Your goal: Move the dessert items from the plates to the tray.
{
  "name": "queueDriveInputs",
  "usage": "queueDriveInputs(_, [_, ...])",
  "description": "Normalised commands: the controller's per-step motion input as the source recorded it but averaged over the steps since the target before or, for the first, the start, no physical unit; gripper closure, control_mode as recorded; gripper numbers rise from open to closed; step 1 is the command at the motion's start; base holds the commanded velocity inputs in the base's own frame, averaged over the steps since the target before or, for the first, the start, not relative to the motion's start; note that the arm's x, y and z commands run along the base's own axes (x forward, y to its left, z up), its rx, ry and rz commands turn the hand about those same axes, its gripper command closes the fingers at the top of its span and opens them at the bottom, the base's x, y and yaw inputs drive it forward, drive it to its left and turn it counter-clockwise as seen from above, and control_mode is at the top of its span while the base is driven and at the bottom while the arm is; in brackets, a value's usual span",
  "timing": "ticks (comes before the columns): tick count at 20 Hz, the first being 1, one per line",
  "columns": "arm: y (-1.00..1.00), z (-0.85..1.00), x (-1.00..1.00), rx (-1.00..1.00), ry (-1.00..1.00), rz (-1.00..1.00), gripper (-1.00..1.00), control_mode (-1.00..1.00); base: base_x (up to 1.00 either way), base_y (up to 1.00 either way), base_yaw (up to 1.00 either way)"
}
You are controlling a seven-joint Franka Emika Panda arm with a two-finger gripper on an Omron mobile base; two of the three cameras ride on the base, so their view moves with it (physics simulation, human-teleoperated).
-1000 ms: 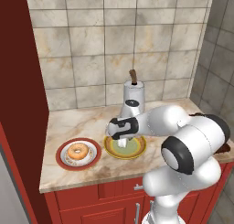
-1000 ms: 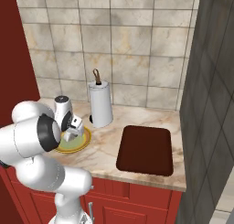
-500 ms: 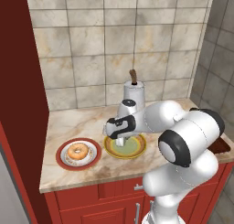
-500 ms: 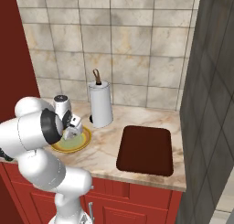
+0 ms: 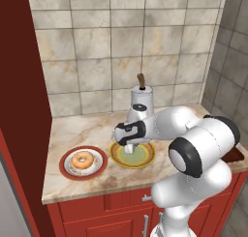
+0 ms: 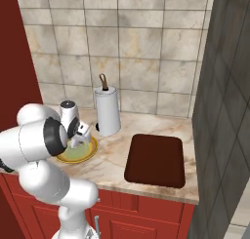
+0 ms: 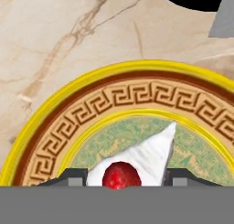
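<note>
**Gripper lifts the cake wedge from the yellow plate**

Over the last second the arm has folded in tighter and the gripper (image 5: 130, 148) has risen a little over the yellow-rimmed plate (image 5: 116, 157), which has not moved. That reads as the start of a lift, so the first pick seems under way, with the cake coming up off its plate.

In the hand view the cake wedge (image 7: 141, 161) is held over the olive-green centre of that plate, with its red topping (image 7: 121, 174) at the wide end nearest the camera. Its long axis runs from there up and to the right of that view, ending in a sharp tip that points toward the patterned rim. The two finger tips (image 7: 73, 176) stand one on each side of the wide end, closed against it (the cake gripped, so far as I can judge).

The donut (image 5: 82, 160) sits flat on the red-rimmed plate (image 5: 65, 167), just left of the yellow one. The tray (image 6: 155, 159) lies bare on the counter (image 5: 82, 132) to the right, past the paper towel holder (image 6: 107, 111).
</note>
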Motion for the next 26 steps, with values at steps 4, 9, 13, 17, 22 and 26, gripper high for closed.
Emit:
queueDriveInputs(4, [-0.66, 0.20, -0.14, 0.04, 0.00, 0.01, 1.00, -1.00, 0.00, 0.00, 0.00])
queueDriveInputs(9, [-0.87, 0.27, -0.35, 0.07, 0.00, 0.01, 1.00, -1.00, 0.00, 0.00, 0.00])
queueDriveInputs(13, [-0.87, 0.30, -0.34, 0.08, 0.00, 0.00, 1.00, -1.00, 0.00, 0.00, 0.00])
queueDriveInputs(17, [-0.93, 0.23, -0.38, 0.06, 0.00, 0.01, 1.00, -1.00, 0.00, 0.00, 0.00])
queueDriveInputs(22, [-0.85, 0.04, -0.38, 0.00, 0.00, 0.00, 1.00, -1.00, 0.00, 0.00, 0.00])
queueDriveInputs(26, [-0.76, 0.00, -0.33, 0.00, 0.00, 0.00, 1.00, -1.00, 0.00, 0.00, 0.00])
